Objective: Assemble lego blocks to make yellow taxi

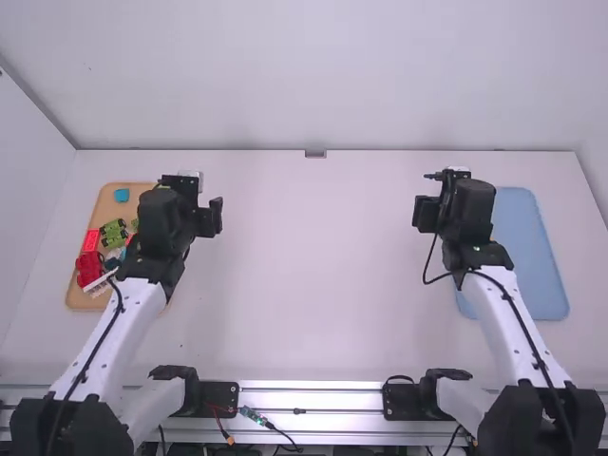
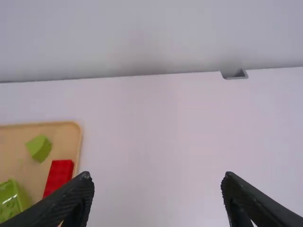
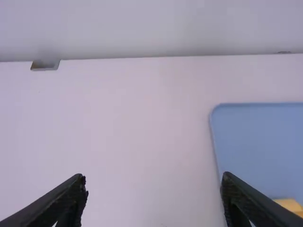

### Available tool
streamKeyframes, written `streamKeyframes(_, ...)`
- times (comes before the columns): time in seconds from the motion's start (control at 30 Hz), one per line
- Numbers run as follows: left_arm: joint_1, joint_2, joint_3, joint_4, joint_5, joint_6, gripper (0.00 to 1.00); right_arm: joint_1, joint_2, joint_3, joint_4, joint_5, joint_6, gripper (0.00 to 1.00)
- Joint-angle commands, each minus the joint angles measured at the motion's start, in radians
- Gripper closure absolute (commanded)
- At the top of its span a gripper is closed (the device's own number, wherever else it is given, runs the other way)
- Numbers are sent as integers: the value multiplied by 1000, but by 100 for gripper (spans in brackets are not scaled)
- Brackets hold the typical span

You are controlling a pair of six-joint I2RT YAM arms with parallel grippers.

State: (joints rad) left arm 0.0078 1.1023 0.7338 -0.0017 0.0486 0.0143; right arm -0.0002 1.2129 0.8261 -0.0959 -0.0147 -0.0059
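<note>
Lego blocks (image 1: 89, 270) lie on the tray (image 1: 103, 207) — left gripper (image 1: 210, 218) spread.

The table (image 1: 313, 266) is smooth and matt. Along its near edge, the rail (image 1: 309, 388) is bare metal with a soft sheen. Near the left edge, the tan tray (image 2: 71, 127) looks smooth and matt, wood or plastic, I can't tell which. Its green block (image 2: 40, 148) and red block (image 2: 60, 173) look like smooth plastic. By the right edge, the blue tray (image 1: 527, 247) looks like smooth, matt plastic.
</note>
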Motion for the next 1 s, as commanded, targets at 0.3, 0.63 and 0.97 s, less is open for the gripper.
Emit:
streamKeyframes(0.3,-8,-276,-266,2,-49,-14,54,0,-271,-254,96,15,6,52)
streamKeyframes(0.63,-8,-503,-493,2,-49,-14,76,0,-500,-484,96,15,6,75)
streamKeyframes(0.97,-8,-699,-689,2,-49,-14,96,0,-708,-692,96,15,6,96)
